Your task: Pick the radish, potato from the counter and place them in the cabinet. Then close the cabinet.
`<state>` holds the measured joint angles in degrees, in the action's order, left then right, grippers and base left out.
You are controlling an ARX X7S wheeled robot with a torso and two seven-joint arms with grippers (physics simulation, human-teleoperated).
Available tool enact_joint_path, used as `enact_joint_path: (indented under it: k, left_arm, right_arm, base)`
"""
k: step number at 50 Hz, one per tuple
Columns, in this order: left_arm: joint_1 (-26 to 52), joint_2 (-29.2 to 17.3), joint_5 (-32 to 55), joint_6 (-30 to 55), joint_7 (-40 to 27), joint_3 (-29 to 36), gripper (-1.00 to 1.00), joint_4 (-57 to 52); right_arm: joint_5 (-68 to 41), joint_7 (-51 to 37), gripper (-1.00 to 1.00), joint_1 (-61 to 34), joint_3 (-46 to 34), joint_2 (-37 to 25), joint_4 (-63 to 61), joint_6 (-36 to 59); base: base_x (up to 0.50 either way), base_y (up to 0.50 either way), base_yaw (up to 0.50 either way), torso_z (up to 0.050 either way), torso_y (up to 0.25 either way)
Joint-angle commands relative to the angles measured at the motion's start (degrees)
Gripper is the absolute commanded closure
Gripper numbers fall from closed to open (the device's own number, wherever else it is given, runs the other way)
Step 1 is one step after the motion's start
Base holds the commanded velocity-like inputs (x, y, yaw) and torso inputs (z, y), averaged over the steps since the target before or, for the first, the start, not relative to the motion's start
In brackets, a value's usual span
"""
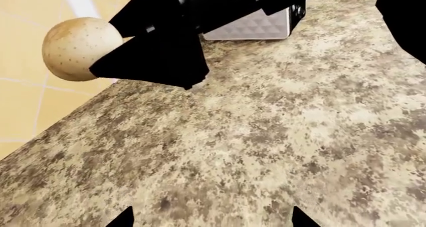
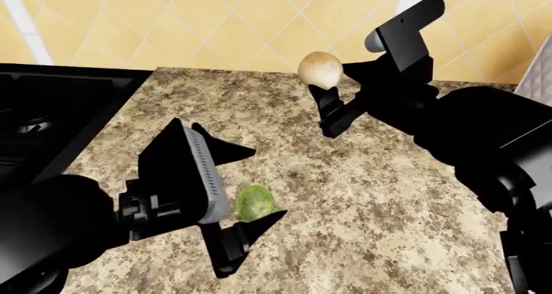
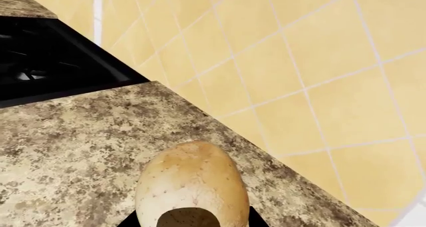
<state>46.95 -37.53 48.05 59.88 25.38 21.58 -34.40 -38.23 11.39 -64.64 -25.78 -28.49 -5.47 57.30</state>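
the right gripper (image 2: 326, 106) is clamped on the potato (image 2: 320, 68), holding it lifted above the counter (image 2: 388, 210), close to the yellow tiled wall (image 2: 233, 22) at the counter's back edge. in the right wrist view the potato (image 3: 191, 184) fills the lower middle, pale tan with small specks, its lower part hidden by the dark gripper parts. in the left wrist view the same potato (image 1: 80, 48) shows at the tip of a black finger (image 1: 156, 60), clear of the stone.

the radish (image 2: 254, 202) lies on the counter, nearer the robot than the potato and well apart from it. the left gripper (image 2: 237, 190) hangs over it with its jaws spread wide, one finger on each side of the radish; whether either touches it cannot be told.

the black stove top (image 2: 52, 113) adjoins the counter on the robot's left side. a grey quilted box (image 1: 250, 27) stands on the counter beyond the right gripper.
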Motion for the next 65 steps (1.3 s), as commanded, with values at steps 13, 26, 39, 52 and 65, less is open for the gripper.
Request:
enact_joint_path:
  k: [13,26,39,52,65]
  left_arm:
    - [-0.6,1.5,-6.3,-1.3,-1.1,6.7,-1.0,3.8]
    - [-0.9,1.8,-8.5,-2.7,-1.1,8.9,-1.0,5.8]
    - [-0.9,2.6,-10.2,-2.9,-1.7,10.7,-1.0,8.1]
    - [-1.0,3.0,-11.6,-3.6,-1.9,12.2,-1.0,10.5]
    - [-1.0,3.4,-12.6,-3.7,-2.1,13.6,-1.0,12.0]
  right_arm:
    - [0.4,0.2,1.0,0.2,-0.1,0.0,-0.2,-0.7]
    - [0.6,0.4,1.0,0.2,-0.4,0.1,0.5,-1.3]
    - [0.5,0.3,1.0,0.3,-0.6,0.1,0.6,-1.5]
    - [0.2,0.2,1.0,0.2,-0.6,0.0,0.5,-1.5]
    - [0.1,0.0,1.0,0.3,-0.6,-0.1,0.4,-1.5]
  base:
    - [0.0,0.0,0.0,0.0,0.0]
    - [0.0,0.0,0.0,0.0,0.001]
    - [0.0,0.0,0.0,0.0,0.0]
    - [0.0,0.0,0.0,0.0,0.0]
    - [0.0,0.0,0.0,0.0,0.0]
